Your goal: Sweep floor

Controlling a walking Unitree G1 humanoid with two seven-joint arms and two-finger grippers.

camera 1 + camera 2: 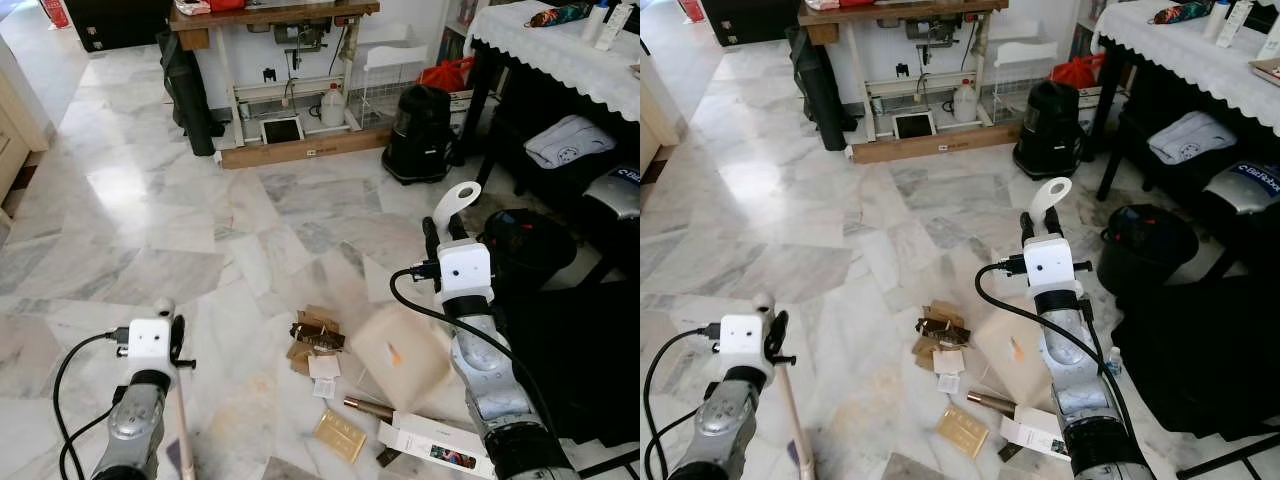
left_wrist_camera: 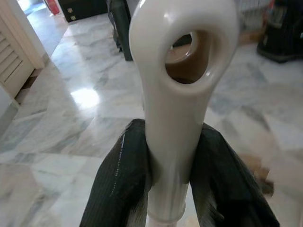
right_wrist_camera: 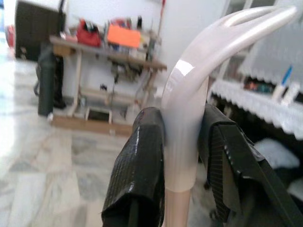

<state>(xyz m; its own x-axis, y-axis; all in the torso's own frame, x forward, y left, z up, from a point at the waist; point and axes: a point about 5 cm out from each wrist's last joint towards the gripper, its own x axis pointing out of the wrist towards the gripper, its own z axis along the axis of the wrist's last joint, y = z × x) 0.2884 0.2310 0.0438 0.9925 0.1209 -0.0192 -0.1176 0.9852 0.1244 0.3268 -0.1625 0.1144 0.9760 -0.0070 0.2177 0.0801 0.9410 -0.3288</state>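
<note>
My left gripper (image 1: 172, 338) is shut on the white broom handle (image 2: 182, 94), just below its end with the hanging hole. The stick (image 1: 183, 430) runs down toward the floor at lower left. My right gripper (image 1: 441, 243) is shut on the curved white dustpan handle (image 3: 189, 90), and the beige dustpan (image 1: 398, 357) rests on the marble floor below it. Litter lies just left of the pan: torn cardboard scraps (image 1: 316, 337), a gold flat box (image 1: 340, 435), a long white carton (image 1: 435, 445) and a brown tube (image 1: 368, 407).
A black bin (image 1: 525, 245) stands right of my right arm, and dark bags (image 1: 590, 370) lie at the lower right. A black canister (image 1: 420, 135) and a sewing table (image 1: 270, 15) stand at the back. A table with a white lace cloth (image 1: 560, 50) fills the upper right.
</note>
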